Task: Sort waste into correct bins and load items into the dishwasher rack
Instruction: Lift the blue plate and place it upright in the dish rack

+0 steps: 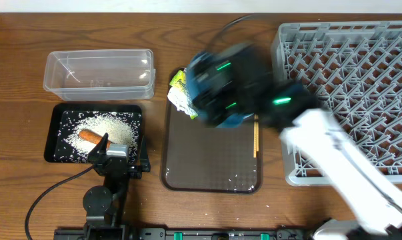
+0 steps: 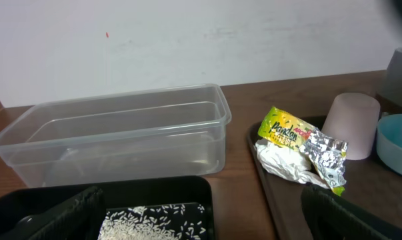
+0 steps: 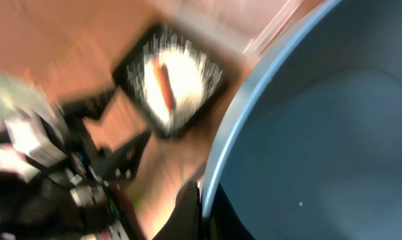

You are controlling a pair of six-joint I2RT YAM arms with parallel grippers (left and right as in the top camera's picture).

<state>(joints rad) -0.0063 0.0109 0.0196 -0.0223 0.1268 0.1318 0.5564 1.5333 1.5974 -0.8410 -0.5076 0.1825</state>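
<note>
**Carry the dish flat to the rack**

You have the dish (image 3: 321,120) pinched at its rim — the right gripper (image 3: 199,203) has its fingers pressed together on the edge, as the right wrist view shows. A rim pinch on a wide dish is likely to swing, so move slowly, keep it clear of the rack (image 1: 361,73) wall on the right, and lower it edge-first between the pegs before you let go.

Overhead, the right arm reaches from the near right, its wrist blurred over the far end of the brown tray (image 1: 211,167). The wrapper (image 2: 301,150) lies on that tray's far left corner, the cup (image 2: 352,123) just right of it.

The left gripper (image 1: 114,155) rests at the near edge of the black tray (image 1: 57,143), fingers spread wide and empty — rice (image 1: 107,127) and the carrot (image 1: 93,136) already lie there. The clear box (image 1: 97,70) holds nothing.
</note>
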